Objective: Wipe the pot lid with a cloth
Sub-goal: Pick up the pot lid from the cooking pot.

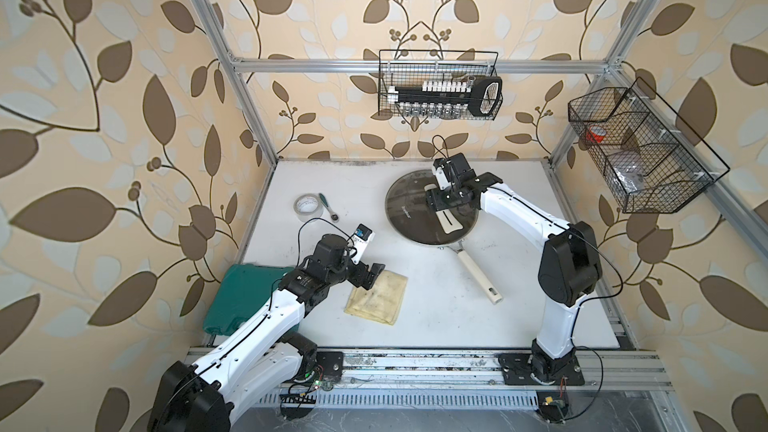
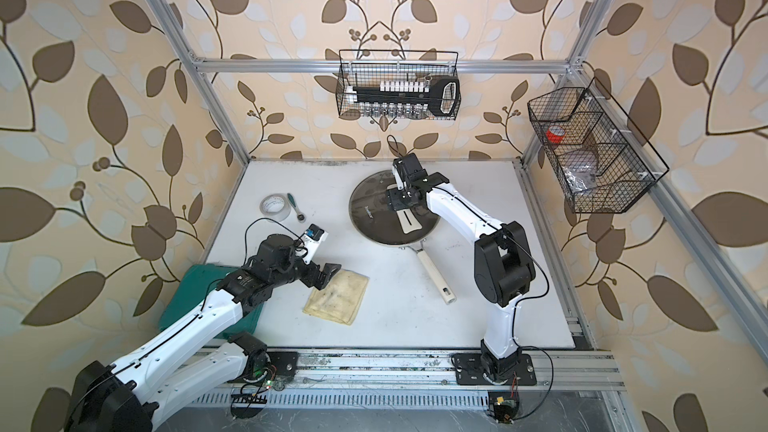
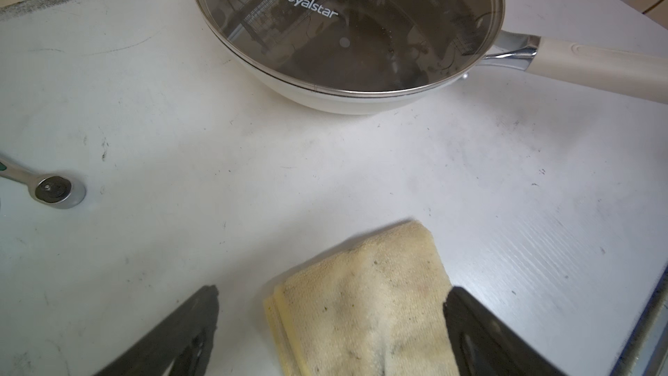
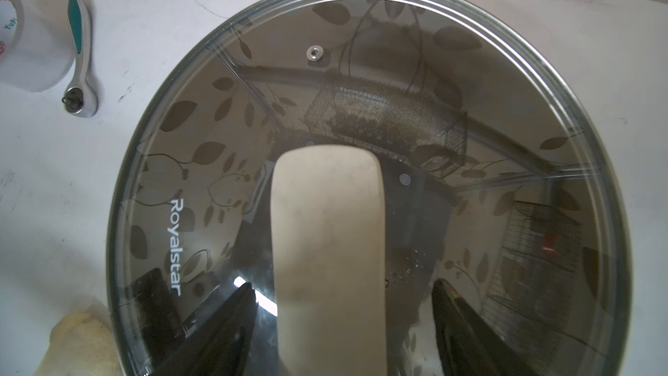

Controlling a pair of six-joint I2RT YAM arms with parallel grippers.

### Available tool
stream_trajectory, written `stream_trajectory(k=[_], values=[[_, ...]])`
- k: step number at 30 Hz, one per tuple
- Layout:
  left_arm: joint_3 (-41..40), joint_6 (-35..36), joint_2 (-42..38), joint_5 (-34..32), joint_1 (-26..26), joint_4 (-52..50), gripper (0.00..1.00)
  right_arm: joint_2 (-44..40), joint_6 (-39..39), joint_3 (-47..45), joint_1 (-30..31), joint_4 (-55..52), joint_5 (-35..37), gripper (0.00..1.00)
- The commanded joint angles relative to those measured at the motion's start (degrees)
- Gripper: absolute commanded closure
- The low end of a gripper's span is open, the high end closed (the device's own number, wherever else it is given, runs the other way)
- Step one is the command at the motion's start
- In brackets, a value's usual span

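The lid (image 1: 405, 201) sits rim-down on the pan (image 3: 325, 103) in the upper middle of the table (image 1: 457, 317) in both top views. Its flat cream handle (image 1: 449, 223) has its long axis running from the lid's centre down the frame, leaning slightly right. The free end stops short of the rim. The logo (image 3: 309, 3) lies on the glass left of that handle. The pan's own stick handle (image 1: 478, 274) juts from under the lid's lower edge and points to the lower right. The right gripper (image 4: 341, 283) hangs over the lid's centre. In the right wrist view its jaws straddle the cream handle, with a sliver of glass showing on each side, so they are open and not pinching. The cloth (image 1: 378, 297) lies folded flat in the lower middle of the table, well apart from the lid, its slightly longer side running up and down the frame with a rightward tilt. The left gripper (image 3: 330, 291) is spread wide over the cloth's upper left corner. One finger overlaps the cloth's edge and the other is over bare table. A tape roll (image 1: 308, 205) and a ratchet (image 1: 328, 205) lie left of the lid.
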Motion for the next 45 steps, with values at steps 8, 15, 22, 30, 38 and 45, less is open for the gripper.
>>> stream_trajectory(k=[8, 15, 22, 30, 38, 45], values=[[-0.25, 0.72, 0.8, -0.71, -0.61, 1.74, 0.01, 3.51, 0.11, 3.56, 0.17, -4.85, -1.1, 0.39], [-0.27, 0.64, 1.82, -0.83, -0.61, 2.71, 0.01, 5.3, -0.53, 5.29, 0.64, -8.52, 1.07, 0.4], [-0.57, 0.58, 1.79, -1.05, -0.61, 2.97, 0.01, 6.34, -1.64, 7.89, 1.73, -13.28, 1.96, 0.39], [-0.69, 0.65, 1.95, -1.0, -0.61, 3.4, 0.01, 9.14, -0.02, 10.96, 1.7, -16.74, 1.61, 0.7], [-0.68, 1.02, 2.26, -1.08, -0.61, 3.59, 0.01, 8.02, 1.52, 11.78, 1.3, -14.21, 0.97, 1.0], [-0.27, 1.46, 3.31, -0.66, -0.61, 4.07, 0.01, 0.89, 4.85, 8.41, 0.0, -6.32, -0.02, 1.0]])
